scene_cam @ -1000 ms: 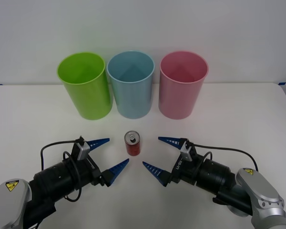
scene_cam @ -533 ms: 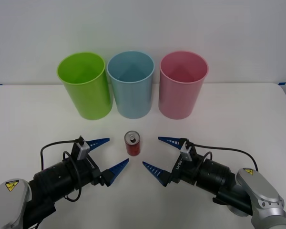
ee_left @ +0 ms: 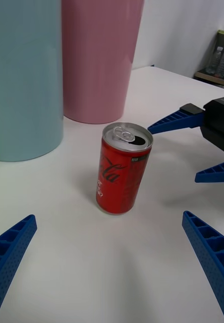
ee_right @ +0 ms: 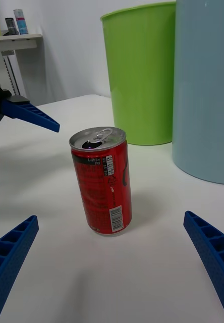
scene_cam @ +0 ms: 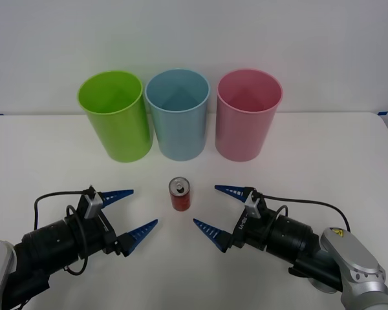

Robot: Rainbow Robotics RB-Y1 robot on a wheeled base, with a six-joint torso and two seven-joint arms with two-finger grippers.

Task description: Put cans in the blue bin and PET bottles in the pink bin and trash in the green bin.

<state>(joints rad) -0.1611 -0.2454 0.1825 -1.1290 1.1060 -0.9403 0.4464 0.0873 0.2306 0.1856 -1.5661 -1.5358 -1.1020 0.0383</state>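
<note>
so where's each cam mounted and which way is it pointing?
Front: above the arms, looking forward and down at the table; shows the open left gripper, right gripper and both forearms, red can between.
Right wrist: on the right arm, facing the can, green bin and blue bin; own fingers at the corners.
Left wrist: on the left arm, facing the can, blue bin and pink bin; own fingers at the corners.
Shared: both wrist views see the can and the opposite gripper.

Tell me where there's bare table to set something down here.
Free: the table right of the pink bin and left of the green bin. Crowded: around the can, flanked by the open left hand and open right hand.
</note>
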